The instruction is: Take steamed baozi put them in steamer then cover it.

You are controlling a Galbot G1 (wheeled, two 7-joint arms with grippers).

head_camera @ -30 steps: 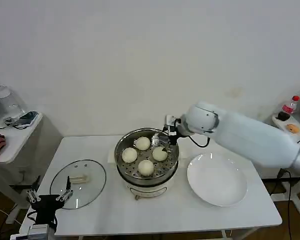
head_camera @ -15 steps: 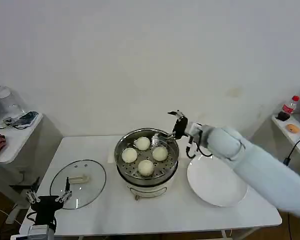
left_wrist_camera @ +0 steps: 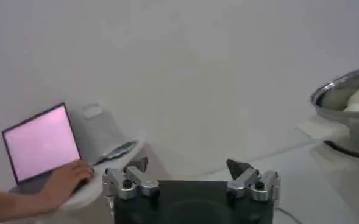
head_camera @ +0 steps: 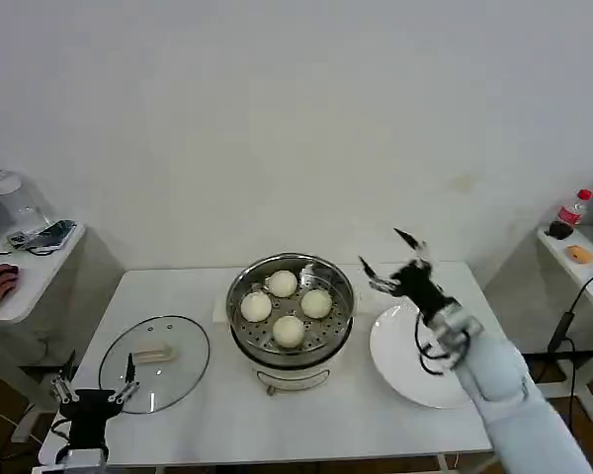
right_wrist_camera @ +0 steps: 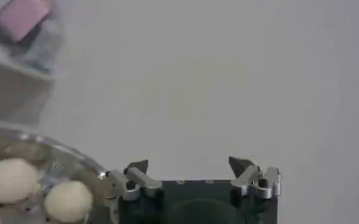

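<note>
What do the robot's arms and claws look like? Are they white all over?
Not all over. The right arm has a smooth white shell with a loose black cable near its wrist. The right end effector and the left end effector have black bodies, silvery metal finger links with screws, and dark pointed fingertips.

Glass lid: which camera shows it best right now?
Head view: the whole glass lid lies flat on the table, left of the steamer, just ahead of the open left gripper. The left wrist view catches that gripper and the steamer's rim, not the lid.
</note>
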